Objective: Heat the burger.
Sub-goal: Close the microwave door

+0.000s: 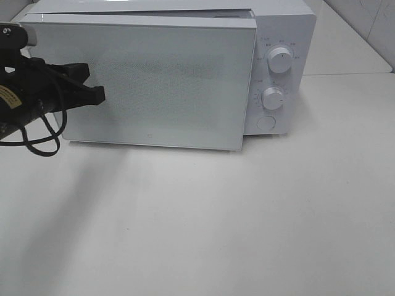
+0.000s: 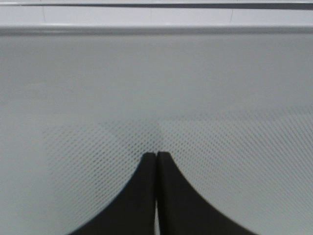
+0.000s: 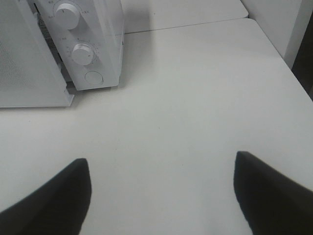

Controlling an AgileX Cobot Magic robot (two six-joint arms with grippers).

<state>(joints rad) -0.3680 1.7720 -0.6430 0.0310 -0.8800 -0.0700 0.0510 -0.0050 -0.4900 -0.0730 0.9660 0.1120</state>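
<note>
Left hand (image 2: 156,155) pinched closed; right hand (image 3: 161,169) spread wide, empty

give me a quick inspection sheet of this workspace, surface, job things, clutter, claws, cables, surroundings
surface: pale table, bare in front of the microwave
job's things: white microwave with its door slightly ajar at the knob side; two knobs, upper and lower, round button below them; burger not seen in any view
clutter: nothing seen
claws: left claw shut, tips against the door's mesh front; right claw open, above bare table, holding nothing
cables: black cable hanging in a loop from the left arm
surroundings: pale wall behind the table at the right
</note>
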